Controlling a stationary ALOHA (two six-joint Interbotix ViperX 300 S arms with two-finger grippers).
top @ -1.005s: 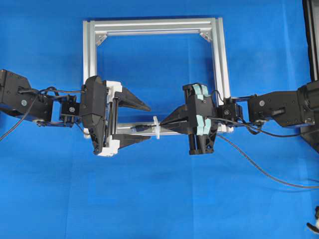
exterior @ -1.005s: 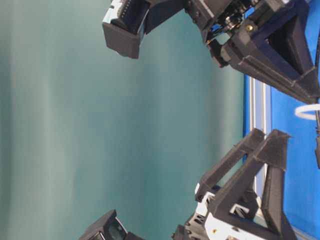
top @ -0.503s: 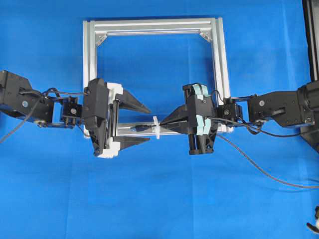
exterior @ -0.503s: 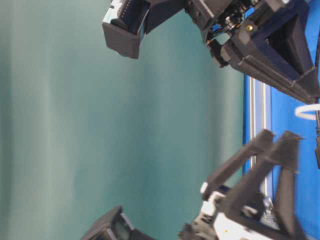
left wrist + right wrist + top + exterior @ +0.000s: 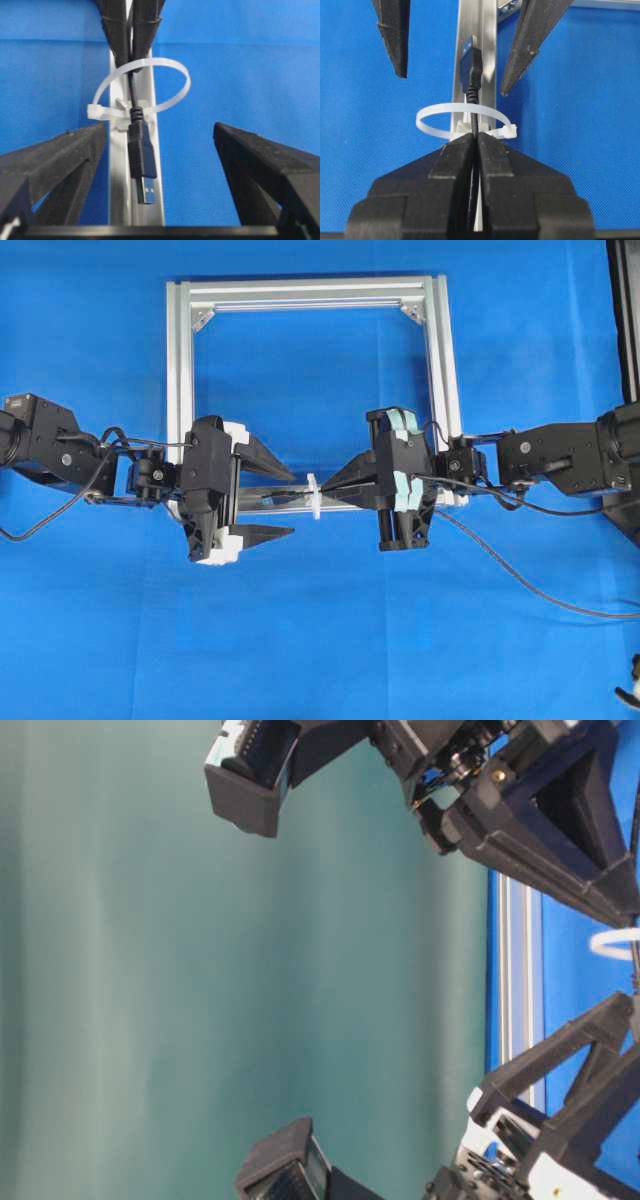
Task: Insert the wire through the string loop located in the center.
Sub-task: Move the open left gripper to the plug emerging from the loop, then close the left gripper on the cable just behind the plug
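The right hand is clamped tight on the wire, its two fingers pressed together just behind the loop. The wire runs straight out from the fingertips and passes through the loop, so the plug sticks out on the far side, over the frame bar. The loop, a white zip-tie ring, stands upright on the middle of the frame's near bar.

The left hand faces the right one from the other side of the loop, fingers spread wide, one on each side of the bar. In the left wrist view the plug hangs between those fingers, touching neither. The plug's metal end points toward the left hand.

The frame lies flat on the blue surface. The wire's slack trails off from the right hand across the surface to the right edge of the overhead view.
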